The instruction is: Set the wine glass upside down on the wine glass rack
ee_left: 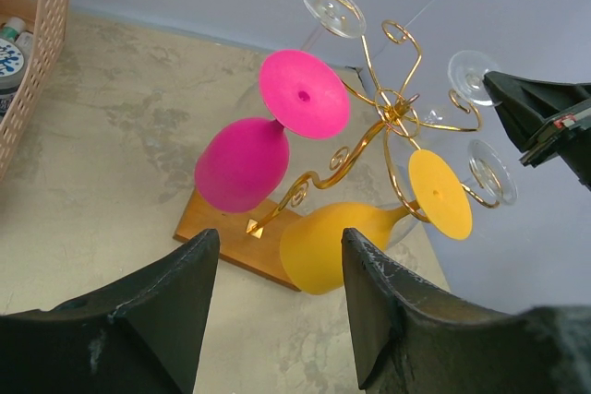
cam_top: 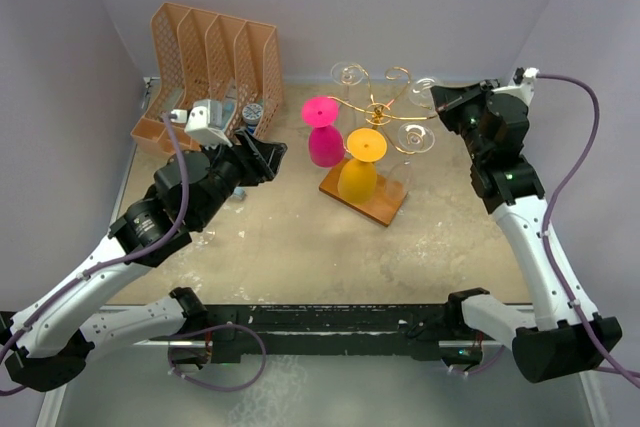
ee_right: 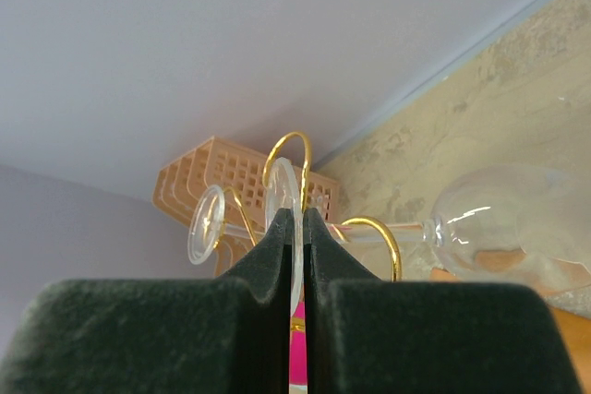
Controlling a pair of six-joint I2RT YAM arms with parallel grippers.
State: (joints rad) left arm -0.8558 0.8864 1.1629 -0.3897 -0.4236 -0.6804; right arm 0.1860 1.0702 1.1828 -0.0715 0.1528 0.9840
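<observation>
The wine glass rack (cam_top: pixel 375 107) is gold curled wire on a brown wooden base (cam_top: pixel 385 209). My right gripper (ee_right: pixel 294 219) is shut on the round foot (ee_right: pixel 284 186) of a clear wine glass (ee_right: pixel 503 219). The glass is upside down, its stem running through a gold curl (ee_right: pixel 374 228). From above, that foot (cam_top: pixel 424 87) sits at the rack's right arm with the right gripper (cam_top: pixel 442 99) on it. My left gripper (ee_left: pixel 282 239) is open and empty, left of the rack (ee_left: pixel 388 117) and apart from it.
A pink glass (cam_top: pixel 322 137) and a yellow glass (cam_top: pixel 360 167) hang upside down on the rack, as do two other clear glasses (cam_top: pixel 348 74) (cam_top: pixel 415 137). An orange file organizer (cam_top: pixel 215 47) stands at the back left with small items (cam_top: pixel 252 112) beside it. Walls close three sides.
</observation>
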